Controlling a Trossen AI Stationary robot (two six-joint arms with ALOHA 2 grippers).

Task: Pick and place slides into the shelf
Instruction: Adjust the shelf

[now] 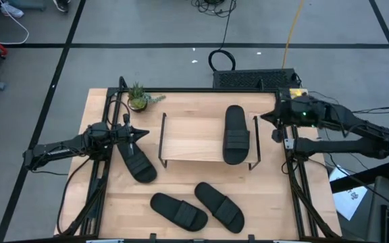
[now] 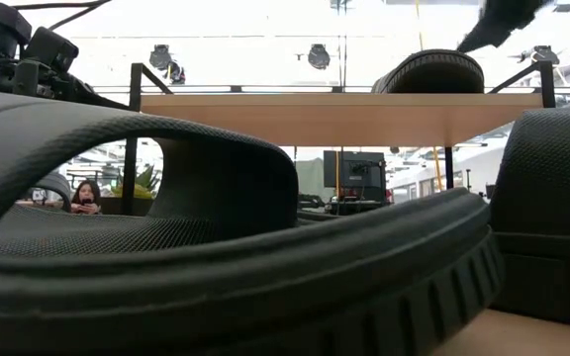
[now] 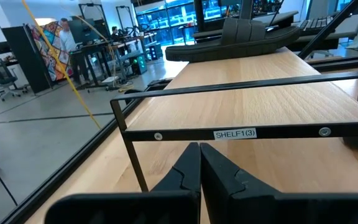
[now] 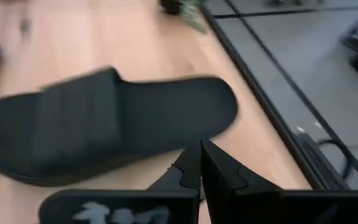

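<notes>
One black slide sandal (image 1: 236,134) lies on the right half of the shelf (image 1: 194,138), its length running near to far. The right gripper (image 1: 263,117) hangs just off the shelf's far-right corner, fingers pressed together and holding nothing. The left gripper (image 1: 142,133) sits just left of the shelf, fingers likewise closed and empty, above the far end of a second sandal (image 1: 134,159) lying on the table (image 1: 269,196). Two more sandals (image 1: 178,210) (image 1: 219,206) lie side by side near the front edge. A small potted plant (image 1: 138,98) stands at the far left.
</notes>
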